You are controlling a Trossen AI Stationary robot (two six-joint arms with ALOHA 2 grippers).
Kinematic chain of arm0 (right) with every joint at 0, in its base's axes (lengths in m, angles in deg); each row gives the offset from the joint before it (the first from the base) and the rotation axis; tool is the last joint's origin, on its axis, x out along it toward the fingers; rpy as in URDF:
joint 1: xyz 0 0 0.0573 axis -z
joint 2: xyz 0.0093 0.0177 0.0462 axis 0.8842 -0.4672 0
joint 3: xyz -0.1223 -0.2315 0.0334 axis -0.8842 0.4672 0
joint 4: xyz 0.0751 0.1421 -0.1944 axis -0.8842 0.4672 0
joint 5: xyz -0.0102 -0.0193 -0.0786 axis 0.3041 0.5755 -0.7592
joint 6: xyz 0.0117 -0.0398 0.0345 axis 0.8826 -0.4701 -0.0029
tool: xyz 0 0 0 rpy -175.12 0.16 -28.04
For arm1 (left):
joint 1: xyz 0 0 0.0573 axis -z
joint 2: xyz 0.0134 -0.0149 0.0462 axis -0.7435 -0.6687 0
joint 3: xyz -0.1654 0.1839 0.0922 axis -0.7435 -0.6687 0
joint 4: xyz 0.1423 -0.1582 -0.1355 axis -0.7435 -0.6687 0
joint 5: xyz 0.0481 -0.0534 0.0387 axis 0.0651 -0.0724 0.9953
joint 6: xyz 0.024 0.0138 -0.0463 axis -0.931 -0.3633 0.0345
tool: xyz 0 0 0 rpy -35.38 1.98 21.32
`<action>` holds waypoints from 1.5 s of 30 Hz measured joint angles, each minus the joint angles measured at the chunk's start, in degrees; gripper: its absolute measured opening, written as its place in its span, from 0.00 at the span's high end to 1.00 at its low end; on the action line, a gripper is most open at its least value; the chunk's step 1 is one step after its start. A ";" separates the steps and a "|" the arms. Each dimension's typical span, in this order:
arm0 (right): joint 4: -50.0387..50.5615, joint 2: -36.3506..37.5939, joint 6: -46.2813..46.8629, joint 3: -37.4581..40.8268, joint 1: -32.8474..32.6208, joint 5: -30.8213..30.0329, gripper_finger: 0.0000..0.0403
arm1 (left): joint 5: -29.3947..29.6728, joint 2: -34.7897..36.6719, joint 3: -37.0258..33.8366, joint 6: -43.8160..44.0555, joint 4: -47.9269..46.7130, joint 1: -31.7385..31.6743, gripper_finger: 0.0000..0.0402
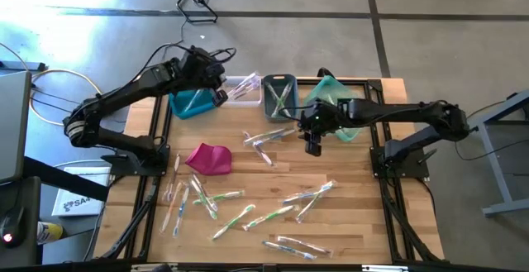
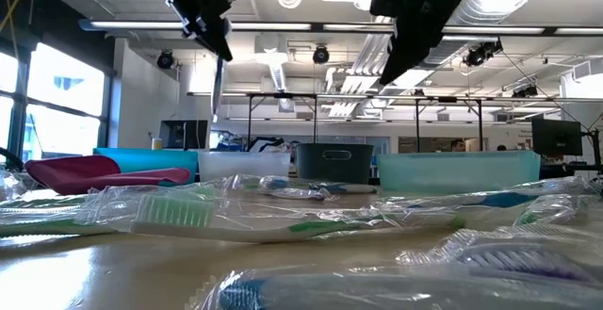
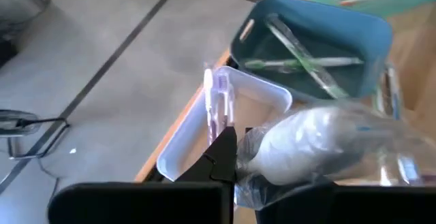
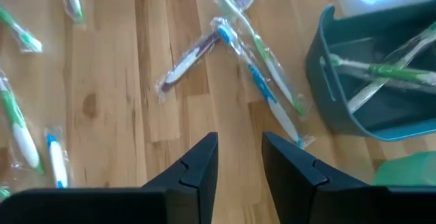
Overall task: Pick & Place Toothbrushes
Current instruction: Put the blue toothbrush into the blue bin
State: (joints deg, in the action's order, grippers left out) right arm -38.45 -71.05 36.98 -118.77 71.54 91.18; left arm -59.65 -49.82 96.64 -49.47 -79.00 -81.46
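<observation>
- Table [image 1: 273, 181]: a wooden top in a dark frame, on which all listed items are carried.
- Left gripper [image 1: 216, 80]: held above the table's far edge near the far left corner, over the clear bin [image 1: 241, 88]. Its fingers are closed on a toothbrush [image 3: 218, 105] in a clear wrapper, which is seen hanging upright below it in the low view.
- Right gripper [image 1: 313, 144]: held above the middle of the table, just in from the far edge. Its fingers [image 4: 197, 163] are partly open with a gap between them, and nothing is held.
- Toothbrushes, loose: a small cluster [image 4: 252, 60] lies on the wood beneath the right gripper; further wrapped ones [image 1: 248, 210] are scattered across the near half, toward the near edge and the left edge.
- Toothbrushes, binned: green-handled ones [image 3: 306, 64] are seen in the grey bin [image 1: 279, 94].
- Bins: a blue bin [image 1: 192, 102], the clear bin, the grey bin and a teal bin [image 1: 331, 98] are lined up along the far edge.
- Magenta pouch [image 1: 208, 158]: set left of centre, near the blue bin.
- Writing: no brand or label on the table items can be read. Print on a white box [image 1: 78, 199] off the table's left edge is seen but cannot be made out in full.
</observation>
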 joint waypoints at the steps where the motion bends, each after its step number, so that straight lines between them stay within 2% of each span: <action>1: -0.03 -0.50 0.00 0.00 0.00 0.02 0.74 | -0.20 0.31 -0.01 -0.14 -0.69 -0.72 0.95; 6: 0.00 -1.74 0.07 0.00 0.00 0.08 0.75 | -0.18 0.39 -0.15 0.18 -7.86 -6.16 0.97; 9: -0.09 -1.75 0.61 0.00 0.00 0.08 0.75 | -2.51 0.41 -0.21 0.31 -11.93 -10.20 0.98; 22: -0.13 -1.75 0.59 0.00 0.00 0.17 0.75 | -4.52 2.59 -11.49 3.52 -6.93 -27.89 0.97; 30: -0.92 -1.74 0.54 0.00 0.00 0.18 0.75 | -6.30 2.34 -13.78 7.06 -3.21 -28.07 0.96; 40: -1.92 -1.73 0.48 0.00 0.00 0.20 0.75 | -6.32 2.35 -13.71 17.77 -4.41 -28.07 0.96; 45: -1.90 -1.73 0.48 0.00 0.00 0.20 0.75 | -5.79 1.40 -13.71 20.40 -4.70 -28.04 0.96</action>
State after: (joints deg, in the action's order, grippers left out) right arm -40.34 -72.77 37.46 -118.77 71.54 91.38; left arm -65.44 -48.42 82.92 -29.07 -83.70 -109.51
